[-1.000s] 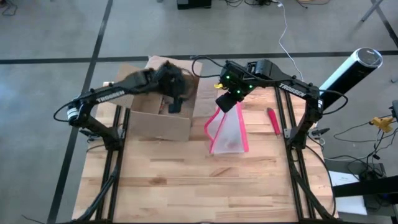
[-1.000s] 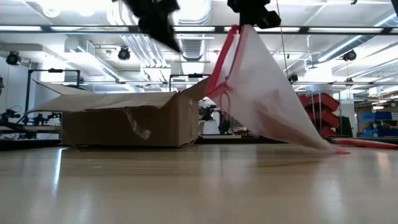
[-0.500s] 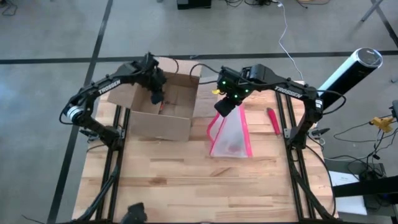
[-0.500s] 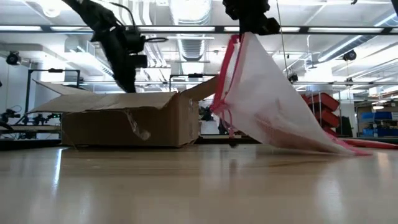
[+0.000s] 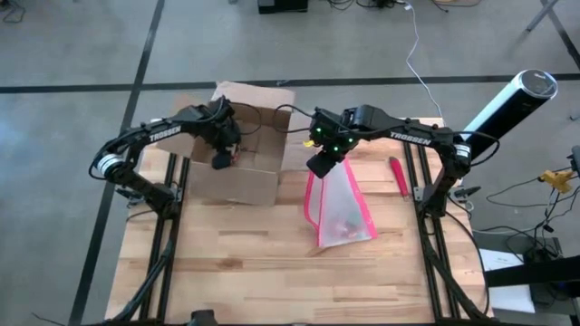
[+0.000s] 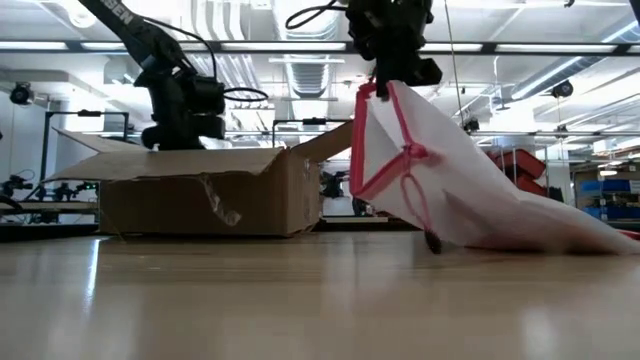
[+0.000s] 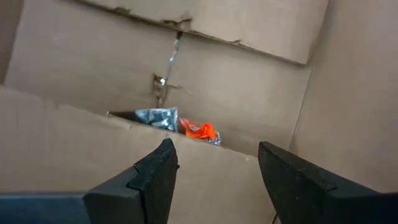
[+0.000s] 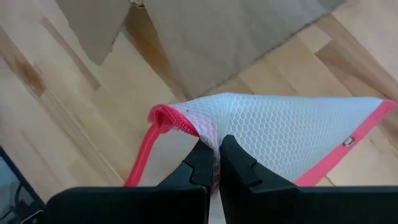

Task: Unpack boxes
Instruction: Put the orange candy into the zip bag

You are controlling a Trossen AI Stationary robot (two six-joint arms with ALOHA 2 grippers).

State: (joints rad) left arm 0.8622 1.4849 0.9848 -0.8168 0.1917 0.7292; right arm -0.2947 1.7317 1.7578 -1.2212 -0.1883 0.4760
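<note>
The brown cardboard box (image 5: 237, 172) stands open at the table's far left, flaps spread (image 6: 200, 190). My left gripper (image 5: 220, 156) hangs open over the box's opening, its fingers (image 7: 158, 171) apart and touching nothing. A silver and orange packet (image 7: 183, 126) lies inside the box, partly behind a cardboard flap. To the right of the box, my right gripper (image 5: 323, 163) is shut on a white mesh pouch with pink edging (image 5: 340, 206). My right gripper pinches the pouch's top edge (image 8: 205, 134) between its two fingers, close to a pink-trimmed corner (image 8: 165, 117). The fingers come from above, pointing down. The pouch hangs slanting below them, and its lower end (image 6: 560, 232) lies on the table.
A pink stick-like item (image 5: 398, 177) lies at the table's right side. A white and black cylinder (image 5: 507, 98) stands off the far right corner. Bare wooden tabletop (image 5: 272, 263) fills the near half.
My left gripper has gone toward the table's left edge and down to the box's opening. My right gripper has come down and a little toward the near edge with the pouch, which now slants lower, its bottom end slid toward the near edge.
</note>
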